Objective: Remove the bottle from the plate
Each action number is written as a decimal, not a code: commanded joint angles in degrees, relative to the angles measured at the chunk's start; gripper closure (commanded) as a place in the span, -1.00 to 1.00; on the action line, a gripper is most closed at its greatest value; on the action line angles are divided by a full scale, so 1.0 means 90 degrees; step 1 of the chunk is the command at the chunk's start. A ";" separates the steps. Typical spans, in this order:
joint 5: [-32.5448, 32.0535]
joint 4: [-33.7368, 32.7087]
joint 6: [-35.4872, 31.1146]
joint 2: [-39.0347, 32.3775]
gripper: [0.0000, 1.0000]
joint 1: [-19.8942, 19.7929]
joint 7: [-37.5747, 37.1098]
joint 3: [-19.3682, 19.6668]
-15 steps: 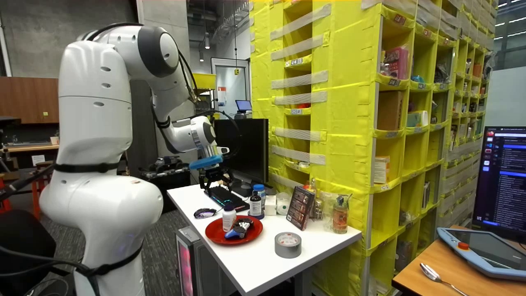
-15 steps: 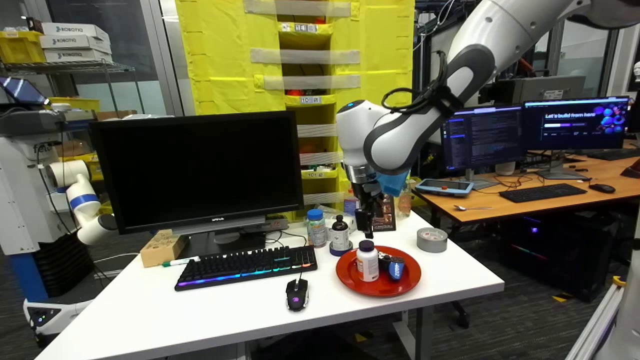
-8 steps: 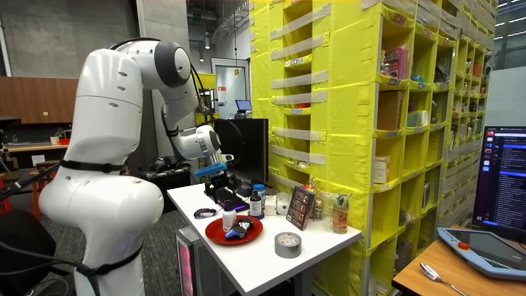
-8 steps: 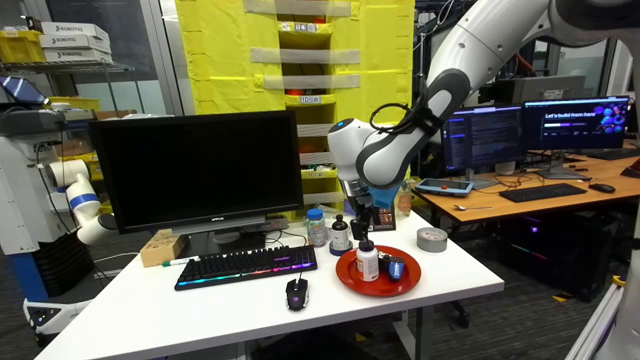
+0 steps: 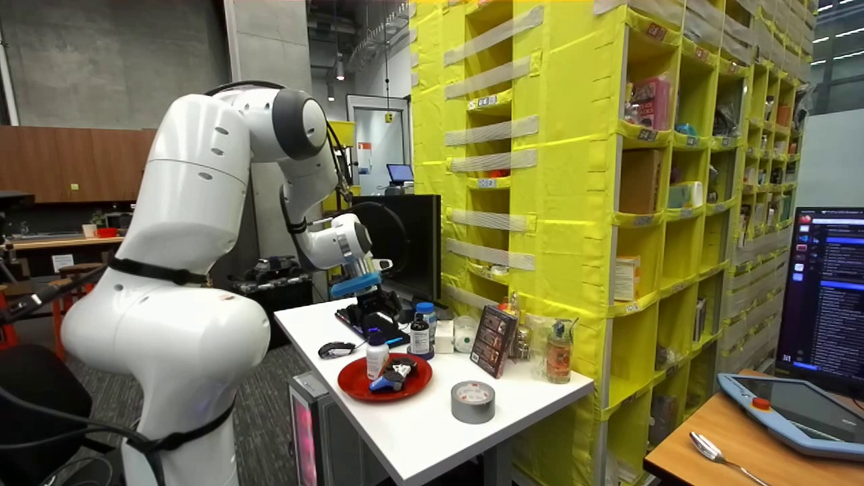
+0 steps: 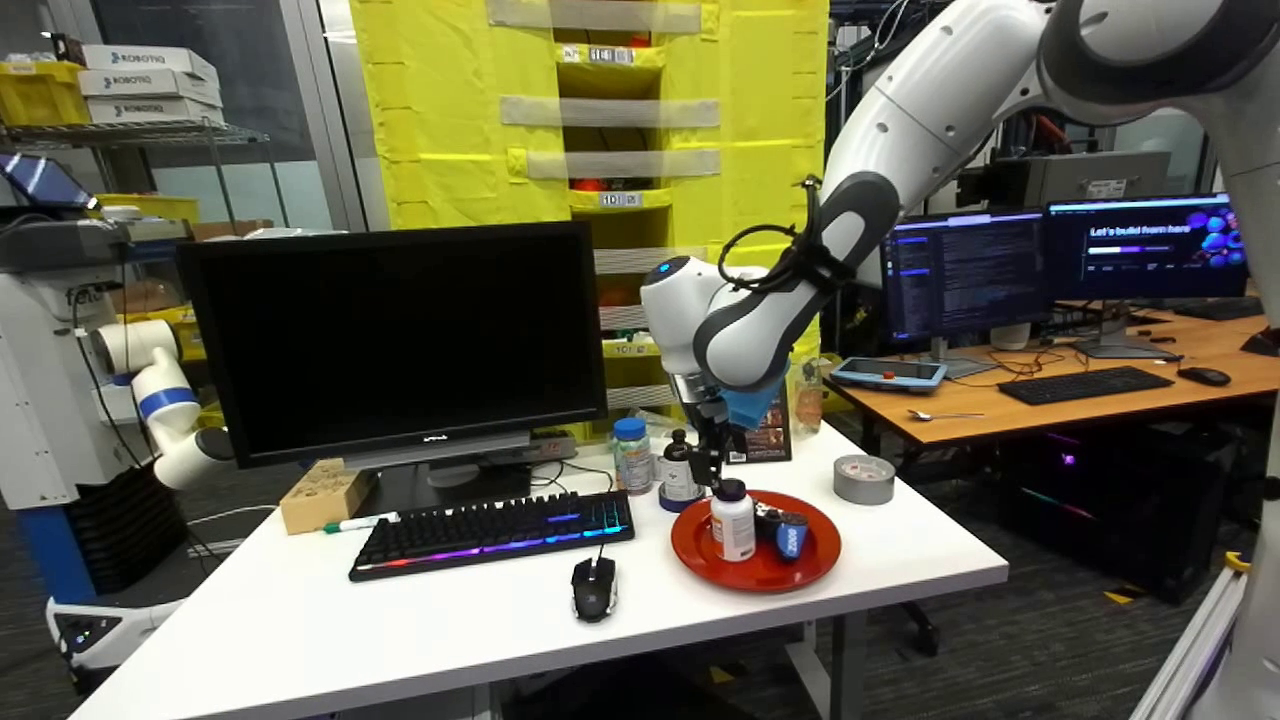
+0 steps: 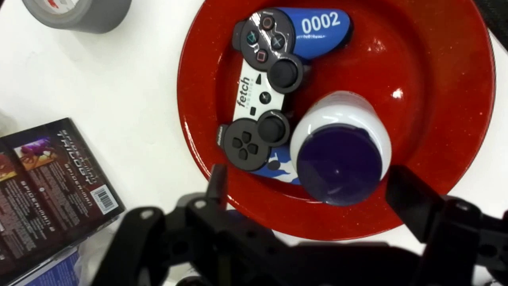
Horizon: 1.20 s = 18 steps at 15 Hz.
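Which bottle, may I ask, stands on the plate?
The white bottle with the purple cap; the blue-capped bottle and dark bottle stand off the plate.

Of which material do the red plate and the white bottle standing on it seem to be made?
The red plate is glossy with sharp highlights: perhaps enamelled metal or glazed ceramic, though plastic is possible. The white bottle is probably smooth, semi-gloss plastic, judging by its softer, broader shine.

Purple-capped white bottle (image 6: pixel 733 528), red plate (image 7: pixel 440 115)
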<state>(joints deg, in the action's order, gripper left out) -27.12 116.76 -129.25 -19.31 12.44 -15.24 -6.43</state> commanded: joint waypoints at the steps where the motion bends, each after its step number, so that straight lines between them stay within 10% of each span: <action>1: -0.0126 -0.0211 0.0010 -0.0159 -1.00 0.0228 -0.0153 0.0141; 18: 0.0032 -0.0127 0.0124 -0.0133 -1.00 0.0213 -0.0006 0.0224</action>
<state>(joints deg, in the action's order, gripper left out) -27.08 115.70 -128.21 -20.52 13.95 -15.45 -4.82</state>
